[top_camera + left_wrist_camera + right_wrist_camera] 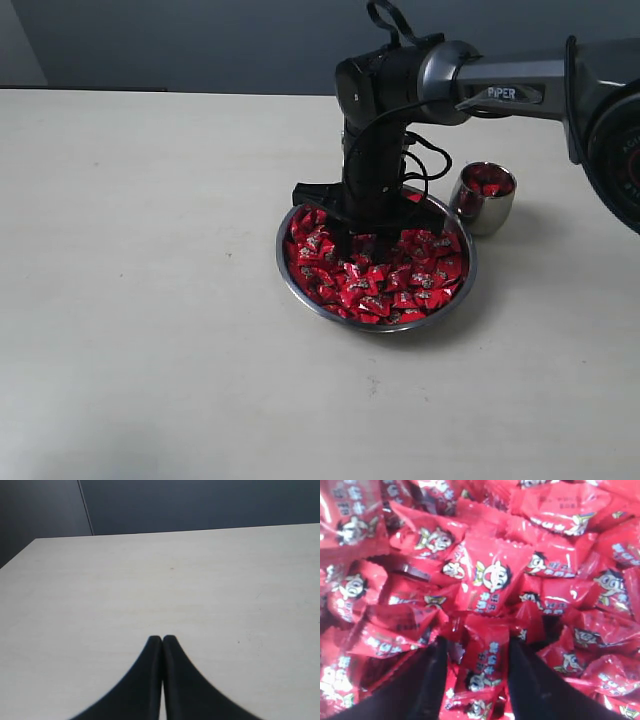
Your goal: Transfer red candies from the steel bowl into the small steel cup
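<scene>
The steel bowl (283, 262) sits mid-table, heaped with red candies (400, 285). My right gripper (350, 235) reaches straight down into the pile at the bowl's back left. In the right wrist view that gripper (476, 642) is open, its black fingers (427, 680) sunk among the wrappers. One red candy (485, 662) lies between them, with a dark gap beside one finger. The small steel cup (487, 210) stands just right of the bowl and holds a few red candies (490, 182). My left gripper (162, 638) is shut and empty over bare table, away from the bowl.
The pale table (150, 300) stretches wide to the left and front of the bowl. The right arm's links (500, 90) pass above the cup. A dark wall (200, 40) runs behind the table's far edge.
</scene>
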Robot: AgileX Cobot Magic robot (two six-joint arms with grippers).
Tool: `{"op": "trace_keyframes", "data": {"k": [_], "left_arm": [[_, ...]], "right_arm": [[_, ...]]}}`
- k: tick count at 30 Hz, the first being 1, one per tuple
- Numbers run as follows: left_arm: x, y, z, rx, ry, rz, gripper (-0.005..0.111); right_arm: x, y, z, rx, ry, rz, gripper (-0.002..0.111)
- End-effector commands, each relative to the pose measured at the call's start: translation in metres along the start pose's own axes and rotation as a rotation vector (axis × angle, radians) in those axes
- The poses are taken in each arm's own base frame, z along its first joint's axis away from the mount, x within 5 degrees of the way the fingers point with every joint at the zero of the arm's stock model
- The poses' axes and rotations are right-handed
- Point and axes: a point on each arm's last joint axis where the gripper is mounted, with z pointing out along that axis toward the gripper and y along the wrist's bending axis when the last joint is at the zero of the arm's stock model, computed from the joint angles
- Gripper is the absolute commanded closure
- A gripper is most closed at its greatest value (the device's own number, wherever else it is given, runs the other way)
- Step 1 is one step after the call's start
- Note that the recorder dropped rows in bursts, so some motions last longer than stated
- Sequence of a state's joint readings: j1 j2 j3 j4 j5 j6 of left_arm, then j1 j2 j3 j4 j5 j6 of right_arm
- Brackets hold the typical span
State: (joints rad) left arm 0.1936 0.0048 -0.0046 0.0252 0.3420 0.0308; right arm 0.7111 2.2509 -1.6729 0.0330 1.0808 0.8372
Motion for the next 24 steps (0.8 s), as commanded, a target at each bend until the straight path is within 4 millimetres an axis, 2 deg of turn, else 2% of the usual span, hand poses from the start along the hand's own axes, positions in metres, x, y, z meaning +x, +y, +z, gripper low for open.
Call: {"op": "trace_keyframes", "data": {"k": [1,5,7,9,10,14,19,24], "left_arm": [[0.001,0.000,0.000,0.005,-0.008,0.002,0.106],[0.001,0.000,0.000,0.005,-0.008,0.002,0.106],[0.001,0.000,0.000,0.005,-0.008,0.002,0.106],[0.001,0.000,0.000,0.005,-0.008,0.002,0.106],[0.001,0.000,0.000,0.005,-0.008,0.002,0.106],[0.001,0.000,0.000,0.005,-0.008,0.002,0.106],[0.001,0.000,0.000,0.005,-0.008,0.002,0.106],[0.001,0.000,0.000,0.005,-0.008,0.002,0.106]], "right_arm": [[-0.001,-0.002,0.007,0.020,0.008,-0.010,0.072],[-0.002,-0.002,0.007,0.028,-0.001,-0.016,0.075],[-0.002,-0.003,0.007,0.034,-0.008,-0.029,0.088],[-0.004,-0.005,0.006,0.054,-0.023,-0.049,0.105],[-0.004,-0.005,0.006,0.055,-0.024,-0.053,0.109],[-0.004,-0.005,0.002,0.047,-0.031,-0.053,0.109],[-0.003,-0.006,-0.026,0.011,-0.078,-0.084,0.109],[-0.001,-0.010,-0.064,-0.033,-0.157,-0.116,0.109]]}}
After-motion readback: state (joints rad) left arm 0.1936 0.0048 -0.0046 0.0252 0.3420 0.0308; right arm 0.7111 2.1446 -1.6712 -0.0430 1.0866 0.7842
